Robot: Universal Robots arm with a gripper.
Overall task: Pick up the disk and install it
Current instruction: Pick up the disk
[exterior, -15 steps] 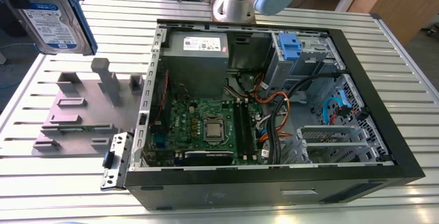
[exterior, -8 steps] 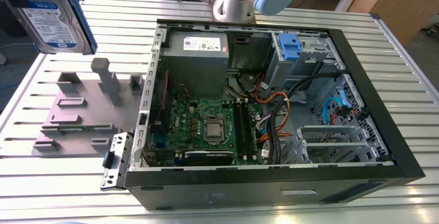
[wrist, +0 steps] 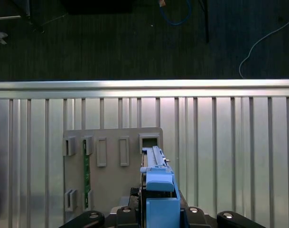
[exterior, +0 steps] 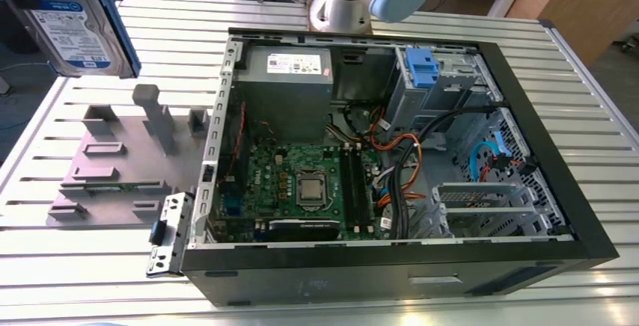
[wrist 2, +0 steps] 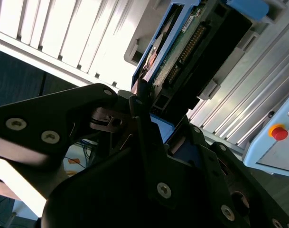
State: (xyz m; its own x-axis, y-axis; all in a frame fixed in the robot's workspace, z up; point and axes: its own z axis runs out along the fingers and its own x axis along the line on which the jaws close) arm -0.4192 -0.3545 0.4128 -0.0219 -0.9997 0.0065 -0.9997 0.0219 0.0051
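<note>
The disk point(exterior: 70, 19) hangs in the air at the exterior view's upper left, above the table's far left corner and well clear of the open computer case point(exterior: 559, 191). Its blue-and-white label faces the camera, and a blue rail runs down one side. In the second wrist view my gripper point(wrist 2: 149, 102) is shut on the disk point(wrist 2: 182, 47), its black fingers point(wrist 2: 139, 114) clamping the near end. In the first wrist view the disk point(wrist: 156, 175) appears edge-on, held above the grey fixture plate point(wrist: 111, 166).
The case holds a green motherboard point(exterior: 299, 184), a grey power supply box point(exterior: 289, 72), and a drive bay with a blue latch point(exterior: 424, 68). A grey fixture with upright posts point(exterior: 120, 161) lies on the slatted aluminium table point(exterior: 599, 117), with a green board strip point(wrist: 86, 166) in it.
</note>
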